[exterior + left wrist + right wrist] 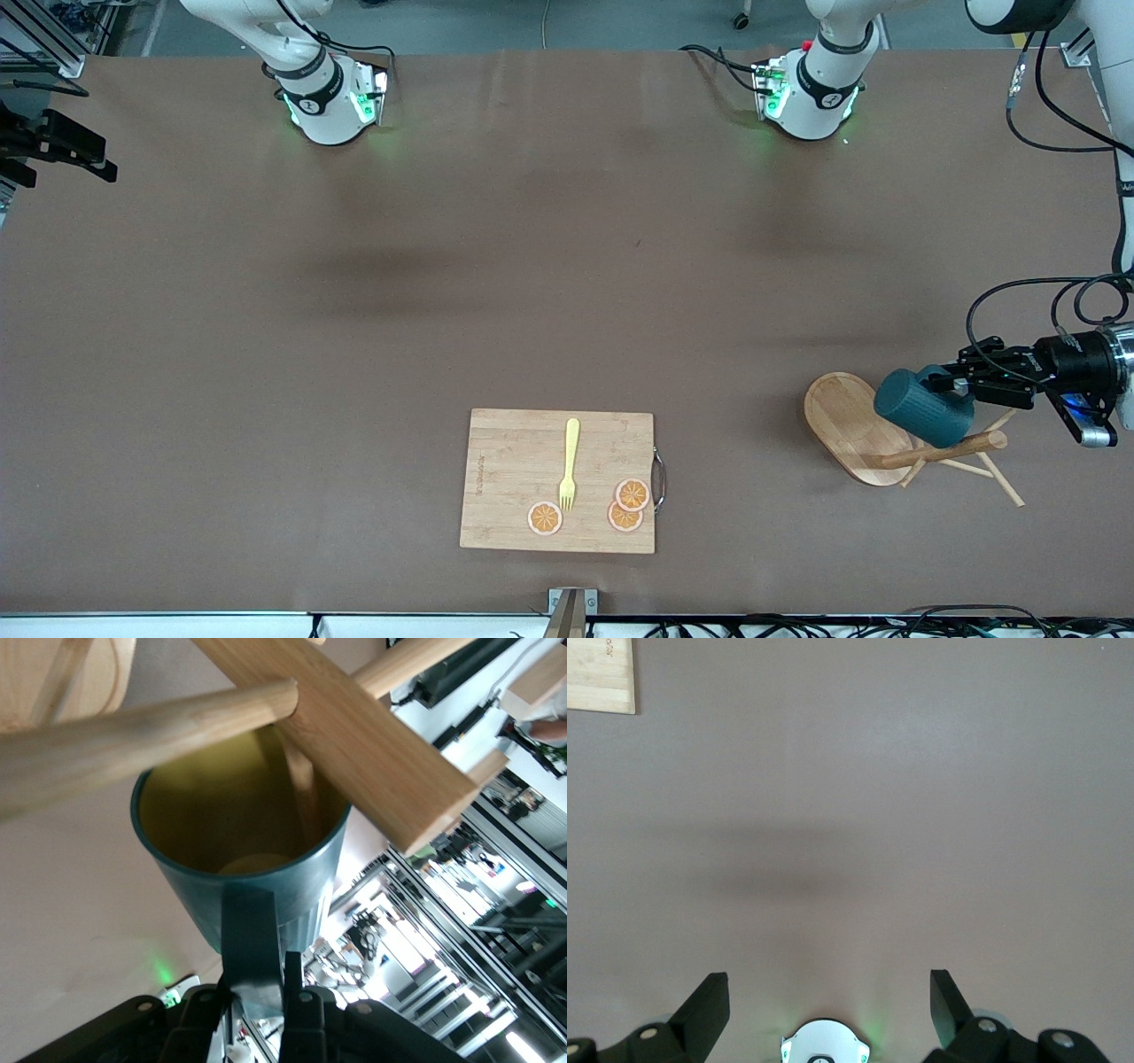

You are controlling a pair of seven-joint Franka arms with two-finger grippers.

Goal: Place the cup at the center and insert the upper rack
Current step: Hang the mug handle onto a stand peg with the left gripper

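The cup (921, 408) is a dark teal ribbed mug, tipped on its side in the air over the upper rack. My left gripper (952, 383) is shut on its loop handle (251, 939). The left wrist view looks into the cup's yellowish inside (239, 815), with my left gripper (257, 979) below it. The upper rack stands upright at the left arm's end of the table, with its oval base (850, 425) flat. Its round post (948, 450) rises from the base, with thin pegs (1001, 478) sticking out. The post (133, 740) crosses just in front of the cup's mouth. My right gripper (828, 997) hangs open over bare table.
A rectangular wooden cutting board (505, 478) lies near the front camera at mid-table, carrying a yellow fork (570, 465) and three orange slices (629, 505). Its corner (601, 673) shows in the right wrist view. The arm bases (332, 102) (811, 97) stand along the table's edge farthest from the front camera.
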